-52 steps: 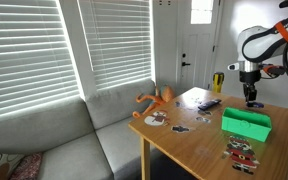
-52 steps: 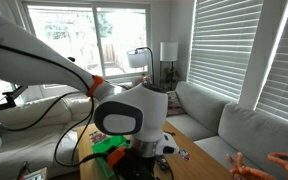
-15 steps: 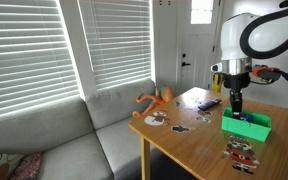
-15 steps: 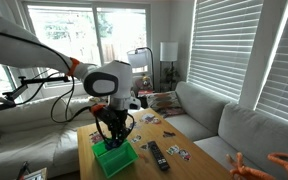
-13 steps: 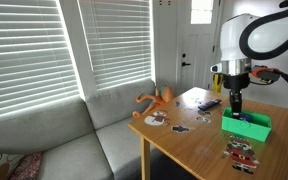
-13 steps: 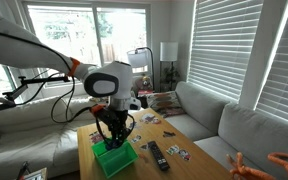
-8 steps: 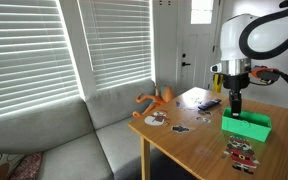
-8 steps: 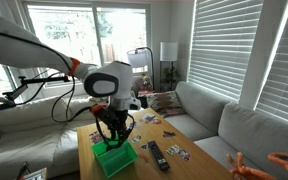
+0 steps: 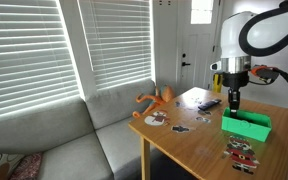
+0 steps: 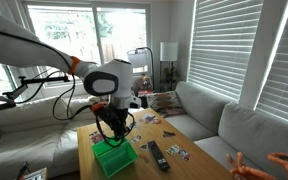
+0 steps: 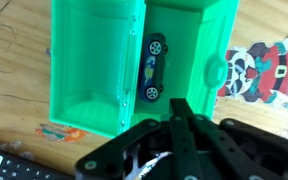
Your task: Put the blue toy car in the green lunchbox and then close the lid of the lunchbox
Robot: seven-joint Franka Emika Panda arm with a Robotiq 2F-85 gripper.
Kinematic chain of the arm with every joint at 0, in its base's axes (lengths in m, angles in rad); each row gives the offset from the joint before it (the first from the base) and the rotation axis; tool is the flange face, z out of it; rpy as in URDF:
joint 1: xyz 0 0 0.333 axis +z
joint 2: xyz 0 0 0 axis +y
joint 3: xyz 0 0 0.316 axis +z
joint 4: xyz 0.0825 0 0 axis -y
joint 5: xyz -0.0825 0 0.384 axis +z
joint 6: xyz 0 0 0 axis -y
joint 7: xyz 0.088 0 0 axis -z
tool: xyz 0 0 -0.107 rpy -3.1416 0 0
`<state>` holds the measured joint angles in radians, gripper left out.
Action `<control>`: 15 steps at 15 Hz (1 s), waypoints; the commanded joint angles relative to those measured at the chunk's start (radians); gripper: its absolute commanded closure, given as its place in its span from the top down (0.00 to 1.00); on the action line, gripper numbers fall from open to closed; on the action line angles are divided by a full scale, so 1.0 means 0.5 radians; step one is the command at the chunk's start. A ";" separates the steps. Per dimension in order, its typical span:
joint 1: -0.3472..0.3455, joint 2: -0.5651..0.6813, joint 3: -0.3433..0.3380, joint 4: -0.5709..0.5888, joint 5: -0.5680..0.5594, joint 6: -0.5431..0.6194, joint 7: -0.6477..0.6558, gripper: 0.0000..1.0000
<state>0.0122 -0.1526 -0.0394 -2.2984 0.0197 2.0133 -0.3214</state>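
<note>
Quick look at this one: the blue toy car is already sitting inside the green lunchbox. In the wrist view it lies lengthwise along the floor of the right-hand half, close to the middle ridge. The lid is not shut; it's swung open and lies next to the box part, so both halves face up side by side.

The gripper has its fingers pinched fully together with nothing between them. It hangs just above the lunchbox, not touching the car or the plastic. Both exterior views agree: the gripper points straight down over the lunchbox, with a small gap between them, and from the opposite angle the gripper hovers over the green box.

Everything sits on a wooden bench. A black remote lies just beside the lunchbox, and a Santa picture card lies flat right next to the box wall. An orange toy with long legs sits at the bench's far edge near the grey couch, well apart from the lunchbox.
</note>
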 commanded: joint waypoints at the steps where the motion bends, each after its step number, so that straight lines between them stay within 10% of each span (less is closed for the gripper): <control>1: -0.011 -0.095 -0.019 -0.009 0.048 -0.018 -0.048 0.31; 11: -0.113 -0.361 -0.283 -0.132 0.116 -0.178 -0.399 0.98; 12: -0.104 -0.263 -0.224 -0.056 0.038 -0.123 -0.265 0.79; 15: -0.121 -0.303 -0.282 -0.094 0.065 -0.150 -0.361 0.98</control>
<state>-0.0466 -0.3045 -0.1824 -2.3468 0.0516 1.9402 -0.5021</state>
